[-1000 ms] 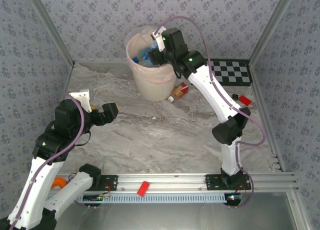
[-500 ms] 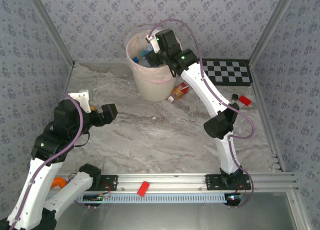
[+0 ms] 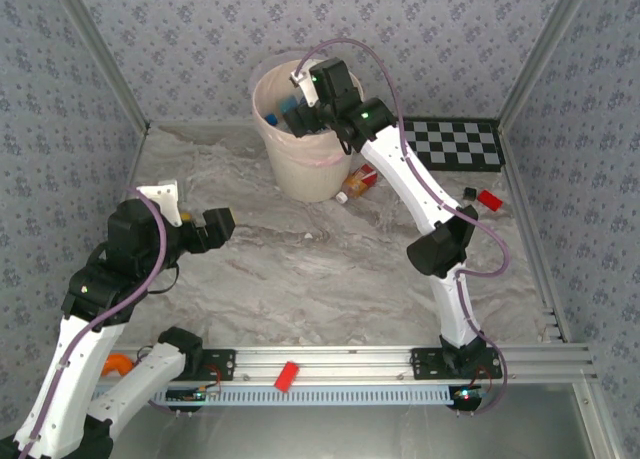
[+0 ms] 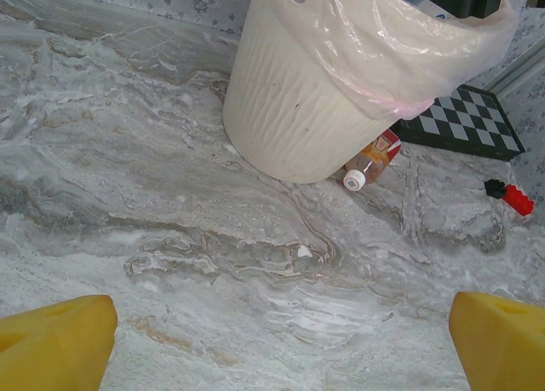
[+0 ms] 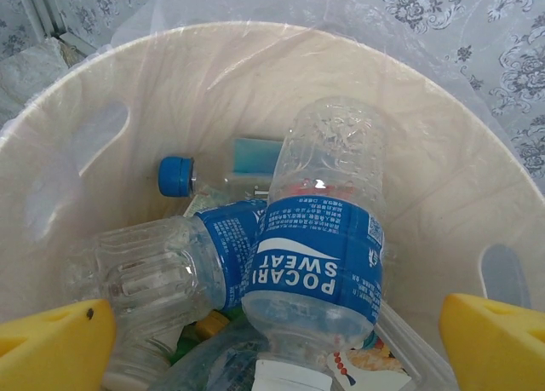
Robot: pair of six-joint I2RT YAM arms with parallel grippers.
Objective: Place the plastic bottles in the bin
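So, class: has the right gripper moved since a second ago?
Yes: the right gripper shifted left, further over the bin, away from its right rim.

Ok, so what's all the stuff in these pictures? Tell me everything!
table: one, grey-white marbled, under everything
bin: one, pale cream, clear liner, far end of table
bottles in the bin: at least two, clear with blue labels, piled inside; more underneath
bottle on the table: one, orange-red, white cap, lying beside the bin's foot
checkerboard: one, black-and-white, far right
small block: one, red-and-black, right side near the checkerboard
red piece: one, on the near rail
left pincer: one, yellow tips, open, above bare table
right pincer: one, yellow tips, open, above the bin's bottles
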